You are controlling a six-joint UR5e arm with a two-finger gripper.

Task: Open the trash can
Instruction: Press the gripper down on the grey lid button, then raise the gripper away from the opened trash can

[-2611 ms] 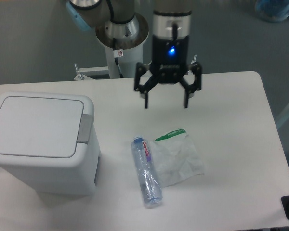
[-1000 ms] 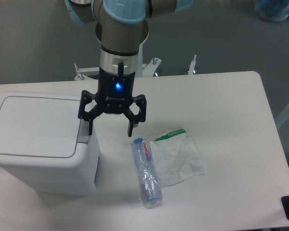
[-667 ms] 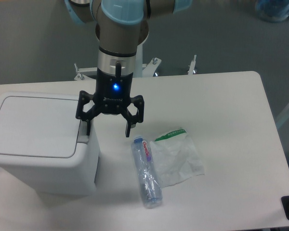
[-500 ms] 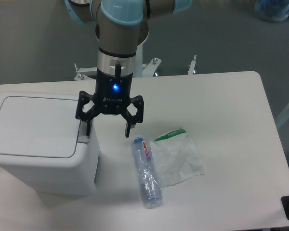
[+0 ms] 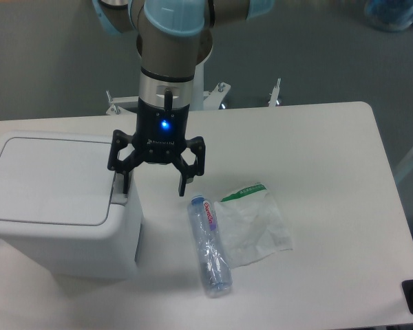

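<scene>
Black two-finger gripper [image 5: 154, 190] moved from table centre to the bin's right edge, jaws spread wide, one finger on the grey push tab [image 5: 120, 195], boxy white plastic trash can [image 5: 55, 206] at table left, lid shut, clear plastic bottle [image 5: 208, 245] beside crumpled bag [image 5: 256, 223].

The trash can [image 5: 55, 206] fills the desk's [image 5: 330, 172] left side; a bottle [image 5: 209, 245] and plastic bag [image 5: 256, 225] block the middle. The right stretch lies bare.
</scene>
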